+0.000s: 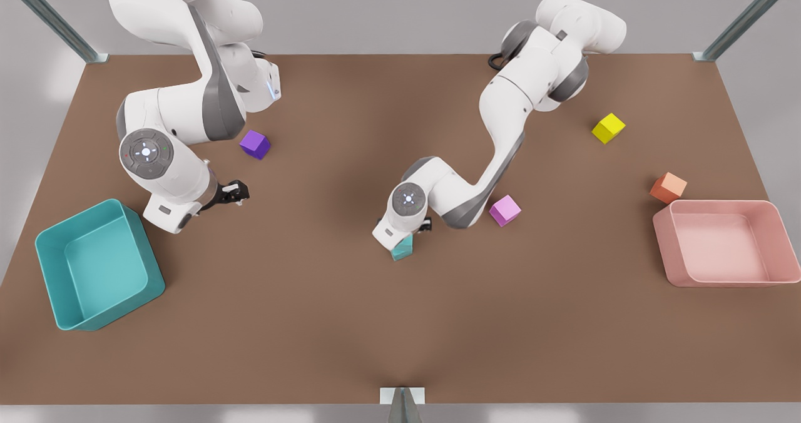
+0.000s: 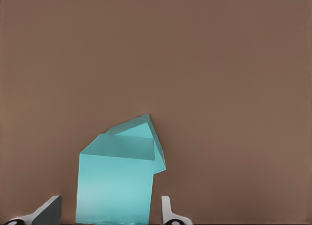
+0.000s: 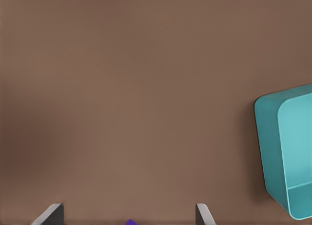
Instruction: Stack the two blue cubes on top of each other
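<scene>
Here, left hand (image 2: 107,213) astride stacked blue cubes (image 2: 117,181).

I count two small teal cubes, one (image 2: 114,186) between the fingers of my left pincer (image 2: 111,210), the other (image 2: 141,132) under it. Four more cubes sit on the table (image 1: 400,323): purple (image 1: 255,144), pink (image 1: 504,210), yellow (image 1: 608,127), orange (image 1: 668,188). Two bins: teal (image 1: 56,273), pink (image 1: 770,213). My right pincer (image 1: 234,194) has two fingers.

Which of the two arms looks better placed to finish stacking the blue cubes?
The left gripper: its open fingers flank the upper blue cube, sitting on the lower blue cube. The right gripper waits apart.
</scene>
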`<action>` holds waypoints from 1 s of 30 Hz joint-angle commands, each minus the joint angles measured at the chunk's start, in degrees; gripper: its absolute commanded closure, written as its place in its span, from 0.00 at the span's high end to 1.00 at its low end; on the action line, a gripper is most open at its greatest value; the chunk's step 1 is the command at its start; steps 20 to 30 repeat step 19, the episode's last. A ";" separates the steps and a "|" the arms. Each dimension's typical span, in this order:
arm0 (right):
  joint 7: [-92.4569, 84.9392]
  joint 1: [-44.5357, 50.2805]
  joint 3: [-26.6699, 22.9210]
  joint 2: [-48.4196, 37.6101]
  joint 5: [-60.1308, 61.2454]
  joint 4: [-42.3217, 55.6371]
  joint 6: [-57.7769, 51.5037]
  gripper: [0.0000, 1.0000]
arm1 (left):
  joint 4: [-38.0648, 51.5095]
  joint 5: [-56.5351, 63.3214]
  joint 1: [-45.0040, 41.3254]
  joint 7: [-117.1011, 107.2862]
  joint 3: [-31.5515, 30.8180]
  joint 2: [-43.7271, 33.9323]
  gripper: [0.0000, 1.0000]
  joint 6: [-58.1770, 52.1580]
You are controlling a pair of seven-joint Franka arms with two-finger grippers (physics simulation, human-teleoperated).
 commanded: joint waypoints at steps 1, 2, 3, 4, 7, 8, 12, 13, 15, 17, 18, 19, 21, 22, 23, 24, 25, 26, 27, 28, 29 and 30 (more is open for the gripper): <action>-1.67 0.00 0.01 -0.07 0.12 0.07 0.05 1.00 | 0.43 -0.24 0.01 -7.36 -0.57 -1.00 1.00 -3.27; -1.67 -0.09 0.01 -0.07 0.73 0.07 0.05 1.00 | 0.43 -0.24 0.28 -7.36 -1.62 -1.44 1.00 -3.80; -1.67 -0.17 0.01 -0.07 0.91 0.16 0.05 1.00 | 0.52 -0.94 0.28 -7.36 -1.80 -1.62 1.00 -4.59; -1.67 -0.17 -0.08 0.02 0.91 0.16 0.14 1.00 | 0.70 -0.94 0.36 -7.18 -1.98 -3.38 1.00 -7.66; -1.67 -0.09 0.01 0.55 0.91 0.16 0.23 1.00 | 2.81 0.64 13.61 13.52 -1.71 -12.25 1.00 -31.99; -1.67 -0.17 0.01 0.64 0.82 0.42 0.23 1.00 | 2.81 3.27 20.65 25.22 -1.71 -14.36 1.00 -36.05; -1.67 -0.17 0.01 0.64 0.82 0.43 0.23 1.00 | -23.25 3.28 32.63 44.94 5.04 -32.97 1.00 -18.87; -1.67 -0.17 0.01 0.64 0.82 0.43 0.23 1.00 | -32.35 1.53 32.44 44.94 6.64 -38.89 1.00 -17.31; -1.67 -0.09 0.01 0.64 0.82 0.43 0.23 1.00 | -24.01 -2.70 31.83 44.94 8.22 -38.89 1.00 -27.70; -1.67 -0.09 0.01 0.73 0.82 0.43 0.23 1.00 | -22.07 -3.22 31.74 45.11 8.22 -38.98 1.00 -27.88; -1.76 -0.17 0.01 0.73 0.82 0.43 0.23 1.00 | -22.07 -3.23 31.65 45.11 7.96 -38.98 1.00 -27.88; -1.76 -0.09 0.01 1.16 0.82 0.43 0.14 1.00 | -21.89 -3.23 31.65 45.11 7.95 -38.98 1.00 -27.88; -1.76 -0.09 0.01 1.16 0.82 0.43 0.14 1.00 | -21.89 -3.23 31.65 45.11 7.95 -38.98 1.00 -27.88; -1.76 -0.09 0.01 1.16 0.82 0.43 0.14 1.00 | -21.89 -3.23 31.65 45.11 7.95 -38.98 1.00 -27.88; -1.76 -0.09 0.01 1.16 0.82 0.43 0.14 1.00 | -21.89 -3.23 31.65 45.11 7.95 -38.98 1.00 -27.88; -1.76 -0.09 0.01 1.16 0.82 0.43 0.14 1.00 | -21.89 -3.23 31.65 45.11 7.95 -38.98 1.00 -27.88; -1.76 -0.09 0.01 1.16 0.82 0.43 0.14 1.00 | -21.89 -3.23 31.65 45.11 7.95 -38.98 1.00 -27.88; -1.76 -0.09 0.01 1.16 0.82 0.43 0.14 1.00 | -21.89 -3.23 31.65 45.11 7.95 -38.98 1.00 -27.88; -1.76 -0.09 0.01 1.16 0.82 0.43 0.14 1.00 | -21.89 -3.23 31.65 45.11 7.95 -38.98 1.00 -27.88; -1.76 -0.09 0.01 1.16 0.82 0.43 0.14 1.00 | -21.89 -3.23 31.65 45.11 7.95 -38.98 1.00 -27.88; -1.76 -0.09 0.01 1.16 0.82 0.43 0.14 1.00 | -21.89 -3.23 31.65 45.11 7.95 -38.98 1.00 -27.88; -1.76 -0.09 0.01 1.16 0.82 0.43 0.14 1.00 | -21.89 -3.23 31.65 45.11 7.95 -38.98 1.00 -27.88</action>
